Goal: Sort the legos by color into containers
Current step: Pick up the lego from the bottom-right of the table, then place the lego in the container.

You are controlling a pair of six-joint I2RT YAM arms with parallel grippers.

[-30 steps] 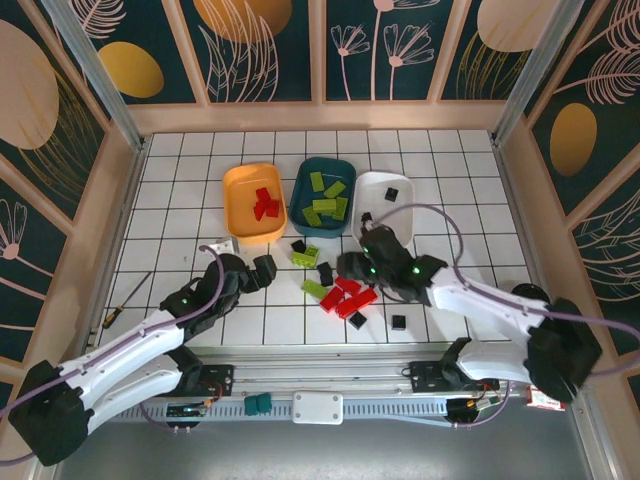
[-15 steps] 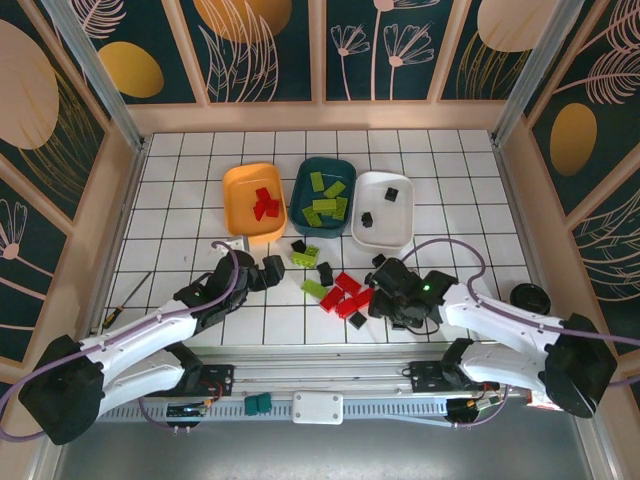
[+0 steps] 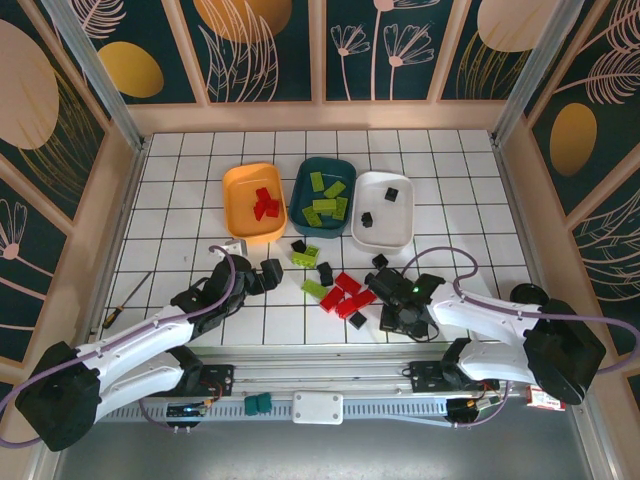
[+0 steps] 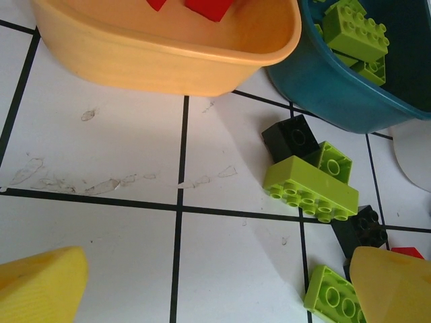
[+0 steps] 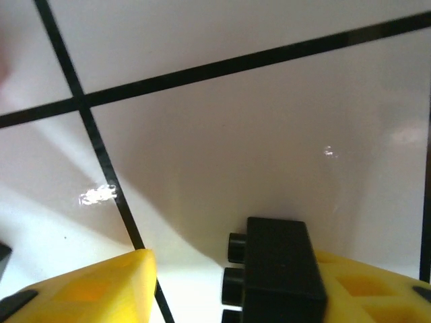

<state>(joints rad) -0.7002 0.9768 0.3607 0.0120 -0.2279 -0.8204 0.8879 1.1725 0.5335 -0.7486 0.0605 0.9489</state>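
Three containers stand at the back: an orange tub [image 3: 254,203] with red legos, a dark teal tub [image 3: 324,196] with lime green ones, and a white tub [image 3: 384,208] with black ones. Loose red legos [image 3: 345,295], green legos [image 3: 306,256] and black legos [image 3: 325,272] lie in front of them. My right gripper [image 3: 397,318] [image 5: 229,282] is low on the table, open around a black brick [image 5: 279,269]. That brick rests against the right finger, with a gap to the left finger [image 5: 101,289]. My left gripper [image 3: 268,272] [image 4: 215,289] is open and empty, near a green brick [image 4: 310,185].
A screwdriver [image 3: 125,300] lies at the left. Two teal blocks [image 3: 258,403] and a white box [image 3: 318,407] sit on the front rail. Wooden walls enclose the tiled table.
My right gripper moved from the white tub toward the front, down over a black brick, and its jaws narrowed. The left gripper crept slightly right.
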